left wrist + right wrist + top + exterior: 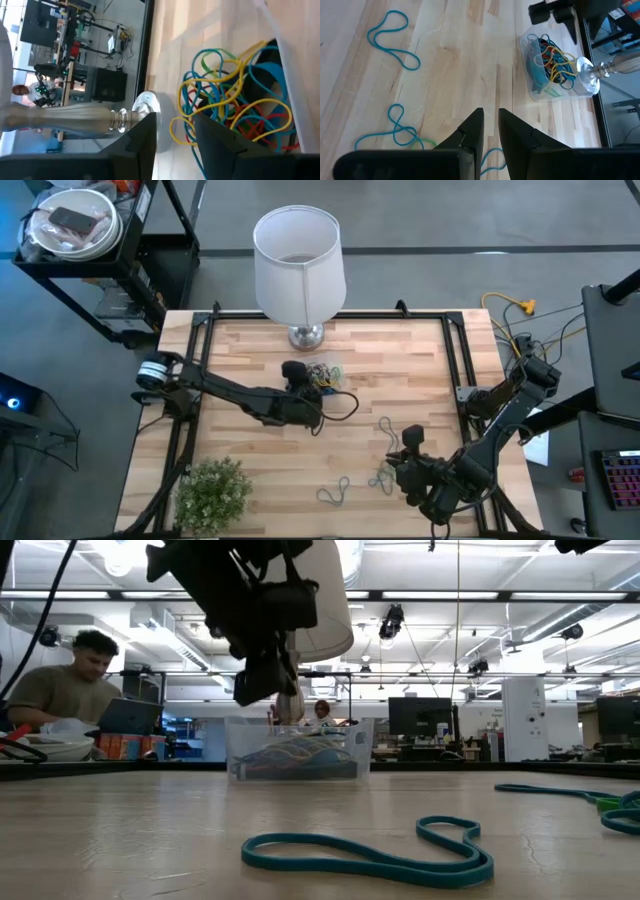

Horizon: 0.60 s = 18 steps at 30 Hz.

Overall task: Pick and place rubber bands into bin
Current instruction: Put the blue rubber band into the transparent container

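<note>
Inside the bin (pixel 280 60) — tangled rubber bands (pixel 230 95), partly behind left fingers (pixel 220 140).

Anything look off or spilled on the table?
Nothing damaged. Several teal rubber bands lie loose on the table near the right end effector, outside the bin, which holds a tangle of bands. The left end effector hangs over the bin.

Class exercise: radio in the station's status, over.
Left gripper open above the bin, nothing held. Right gripper empty, over loose teal rubber bands. Lamp behind bin.
</note>
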Motion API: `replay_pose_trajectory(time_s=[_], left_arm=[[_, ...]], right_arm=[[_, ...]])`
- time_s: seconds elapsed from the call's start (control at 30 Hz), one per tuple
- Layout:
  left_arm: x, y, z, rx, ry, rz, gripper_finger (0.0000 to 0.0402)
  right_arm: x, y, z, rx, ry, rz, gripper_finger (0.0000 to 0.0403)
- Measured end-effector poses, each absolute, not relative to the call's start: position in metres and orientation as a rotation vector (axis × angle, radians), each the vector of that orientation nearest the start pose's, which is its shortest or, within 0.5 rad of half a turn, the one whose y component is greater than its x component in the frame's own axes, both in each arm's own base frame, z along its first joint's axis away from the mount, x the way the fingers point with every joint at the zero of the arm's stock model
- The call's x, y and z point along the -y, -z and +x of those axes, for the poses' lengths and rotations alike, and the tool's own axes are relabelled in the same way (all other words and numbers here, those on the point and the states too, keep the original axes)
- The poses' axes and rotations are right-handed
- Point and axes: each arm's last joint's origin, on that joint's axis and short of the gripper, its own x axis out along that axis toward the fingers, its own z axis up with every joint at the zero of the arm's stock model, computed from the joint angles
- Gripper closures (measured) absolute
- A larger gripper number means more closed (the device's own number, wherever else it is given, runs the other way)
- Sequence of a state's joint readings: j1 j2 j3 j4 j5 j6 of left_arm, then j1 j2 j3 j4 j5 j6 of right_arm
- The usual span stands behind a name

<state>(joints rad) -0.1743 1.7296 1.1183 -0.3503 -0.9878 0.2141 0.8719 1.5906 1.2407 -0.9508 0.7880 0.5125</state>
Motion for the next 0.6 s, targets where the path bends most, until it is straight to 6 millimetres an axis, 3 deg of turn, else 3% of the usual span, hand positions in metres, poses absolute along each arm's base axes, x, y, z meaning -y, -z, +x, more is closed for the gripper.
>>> replay_pose_trajectory(time_s=[0.2, 0.4, 0.6], left_arm=[[0.051, -0.218, 0.334, -0.848, -0.624, 0.7, 0.0283], [0.092, -0.235, 0.317, -0.765, -0.441, 0.684, 0.0283], [0.133, -0.253, 0.289, -0.678, -0.308, 0.715, 0.0283]], right_arm=[[-0.216, -0.25, 0.209, -0.831, 0.15, -0.461, 0.0351], [-0.214, -0.23, 0.21, -0.856, 0.115, -0.407, 0.0351], [-0.208, -0.197, 0.212, -0.842, 0.088, -0.31, 0.0351]])
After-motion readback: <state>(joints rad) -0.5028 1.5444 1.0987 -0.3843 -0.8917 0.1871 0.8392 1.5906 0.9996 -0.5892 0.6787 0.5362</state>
